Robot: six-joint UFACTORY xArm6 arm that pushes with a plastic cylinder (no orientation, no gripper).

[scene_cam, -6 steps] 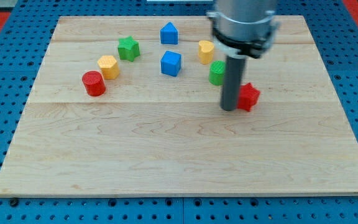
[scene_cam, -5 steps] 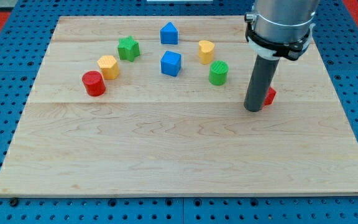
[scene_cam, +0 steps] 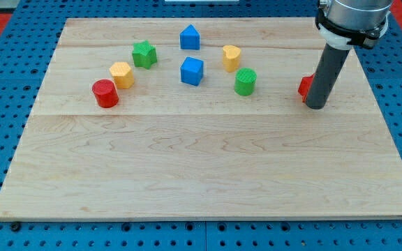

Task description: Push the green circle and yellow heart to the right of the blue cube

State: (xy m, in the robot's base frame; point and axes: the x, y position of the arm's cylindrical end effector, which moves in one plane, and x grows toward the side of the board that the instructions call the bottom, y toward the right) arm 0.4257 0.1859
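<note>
The blue cube [scene_cam: 192,71] sits at the upper middle of the wooden board [scene_cam: 201,174]. The green circle [scene_cam: 245,81] lies to its right, and the yellow heart [scene_cam: 232,58] lies just above and left of the green circle. My tip [scene_cam: 315,105] is far to the right of all three, touching the board. It stands against a red block [scene_cam: 303,87], which it mostly hides, so I cannot make out that block's shape.
A blue house-shaped block [scene_cam: 190,37] lies at the top middle. A green star [scene_cam: 144,54], a yellow hexagon [scene_cam: 121,74] and a red circle [scene_cam: 105,93] run down the left side. A blue pegboard surrounds the board.
My tip has moved to the right, from beside the green circle to the board's right side. The red block has moved right and slightly up with it. The other blocks have stayed put.
</note>
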